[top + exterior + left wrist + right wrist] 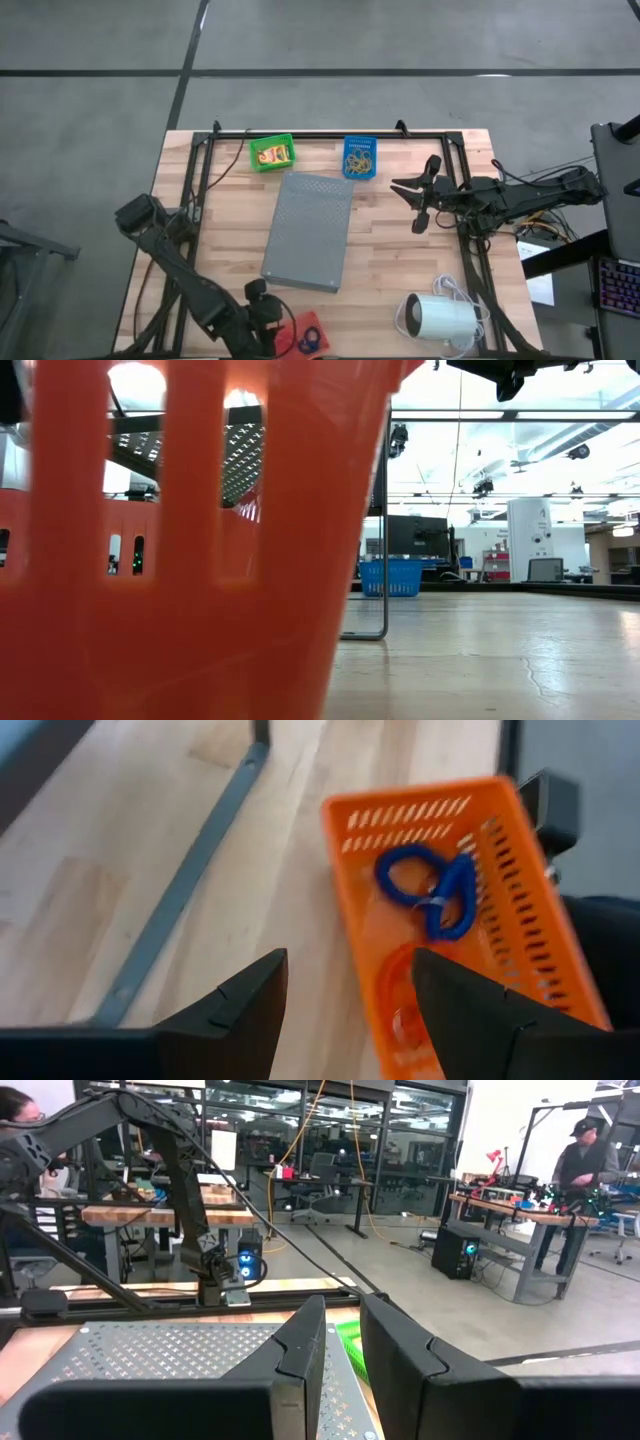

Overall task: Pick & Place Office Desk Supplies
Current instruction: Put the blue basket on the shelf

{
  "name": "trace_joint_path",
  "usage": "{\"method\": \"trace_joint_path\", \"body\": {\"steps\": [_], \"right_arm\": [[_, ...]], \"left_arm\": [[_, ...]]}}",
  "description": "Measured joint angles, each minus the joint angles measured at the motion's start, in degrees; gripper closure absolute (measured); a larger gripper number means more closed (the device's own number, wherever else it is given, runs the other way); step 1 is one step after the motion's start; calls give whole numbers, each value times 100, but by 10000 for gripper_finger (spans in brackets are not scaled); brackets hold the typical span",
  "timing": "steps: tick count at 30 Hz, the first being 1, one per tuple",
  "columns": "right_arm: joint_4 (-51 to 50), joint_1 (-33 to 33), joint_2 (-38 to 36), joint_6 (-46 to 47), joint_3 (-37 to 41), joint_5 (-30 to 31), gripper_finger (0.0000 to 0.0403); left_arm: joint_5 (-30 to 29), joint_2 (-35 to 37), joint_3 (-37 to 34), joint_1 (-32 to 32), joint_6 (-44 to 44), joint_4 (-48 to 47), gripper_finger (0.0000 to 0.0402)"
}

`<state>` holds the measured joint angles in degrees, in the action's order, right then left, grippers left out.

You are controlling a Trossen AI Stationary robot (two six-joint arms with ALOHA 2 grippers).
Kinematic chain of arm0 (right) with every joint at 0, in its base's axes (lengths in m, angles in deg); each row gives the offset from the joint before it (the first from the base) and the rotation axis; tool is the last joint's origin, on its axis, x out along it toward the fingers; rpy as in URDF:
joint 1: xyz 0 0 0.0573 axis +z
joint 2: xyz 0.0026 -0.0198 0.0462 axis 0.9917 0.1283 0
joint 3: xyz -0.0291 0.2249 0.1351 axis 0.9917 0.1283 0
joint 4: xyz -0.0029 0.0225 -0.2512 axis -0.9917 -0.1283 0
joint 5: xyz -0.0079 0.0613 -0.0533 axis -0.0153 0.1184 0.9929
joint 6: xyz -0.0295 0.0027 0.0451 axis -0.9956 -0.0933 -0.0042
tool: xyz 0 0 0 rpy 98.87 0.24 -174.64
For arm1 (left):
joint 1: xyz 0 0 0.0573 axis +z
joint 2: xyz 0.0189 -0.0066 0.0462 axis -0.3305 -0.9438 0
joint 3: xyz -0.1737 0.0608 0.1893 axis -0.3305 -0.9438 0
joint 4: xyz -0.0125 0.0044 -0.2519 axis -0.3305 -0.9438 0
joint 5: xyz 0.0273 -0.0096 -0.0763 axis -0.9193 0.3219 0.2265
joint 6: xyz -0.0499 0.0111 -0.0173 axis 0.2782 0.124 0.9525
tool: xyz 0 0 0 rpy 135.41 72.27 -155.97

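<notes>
Now the grey perforated slab (310, 232) is seen flat and dotted with holes at the middle of the pale wooden table (390, 240). Behind the slab, a green bin (271, 153) holding a yellow crayon box (272, 154) and a blue bin (360, 158) of tan rubber bands (359, 157) are set along the far edge. Nearer than the slab, at the near edge, a slotted orange plastic basket (525, 920) is found with a coiled blue rubber ring (430, 892) and a red ring (400, 990) inside. The left gripper (350, 990) is held released just over that basket's side. Right of the slab, over bare wood, the right gripper (420, 205) is held with fingers narrowly parted, grasping nothing. A white cylinder (440, 318) is laid right of the slab's near corner. No writing can be read.
</notes>
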<state>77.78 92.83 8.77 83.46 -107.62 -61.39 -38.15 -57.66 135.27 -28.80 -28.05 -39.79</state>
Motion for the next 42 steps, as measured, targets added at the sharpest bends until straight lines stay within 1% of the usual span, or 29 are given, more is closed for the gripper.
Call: {"method": "trace_joint_path", "body": {"steps": [2, 6, 12, 15, 18, 25, 30, 34, 38, 40, 42], "right_arm": [[-2, 1, -1, 0, 2, 0, 339], [0, 0, -2, 0, 0, -2, 339], [0, 2, 0, 0, 0, -2, 339], [-2, 0, -2, 0, 0, -2, 339], [-2, 1, 0, 0, 0, -2, 339], [0, 0, -2, 0, 0, -2, 339], [-2, 0, 0, 0, 2, -2, 339], [-2, 1, 0, 0, 2, -1, 339], [-2, 2, 0, 0, 0, 0, 339], [-1, 0, -1, 0, 1, -1, 339], [-2, 1, 0, 0, 1, -2, 339]], "left_arm": [[-116, 97, -2, -14, 121, -205, 180], [-776, 400, 1, -104, 291, -318, 180], [-1550, 529, 4, -306, 227, -271, 180], [-1737, 523, 4, -345, 173, -304, 180], [-1744, 606, 4, -332, 173, -503, 180], [-1746, 903, 4, -82, 132, -997, 181], [-1743, 1013, 4, 223, -211, -1220, 181], [-1613, 1160, 4, 659, -273, -1466, 181], [-1191, 1349, 4, 1302, -232, -1860, 181], [-1051, 1423, 4, 1611, -456, -2053, 181], [-1029, 1527, -7, 1844, -695, -2324, 181]]}}
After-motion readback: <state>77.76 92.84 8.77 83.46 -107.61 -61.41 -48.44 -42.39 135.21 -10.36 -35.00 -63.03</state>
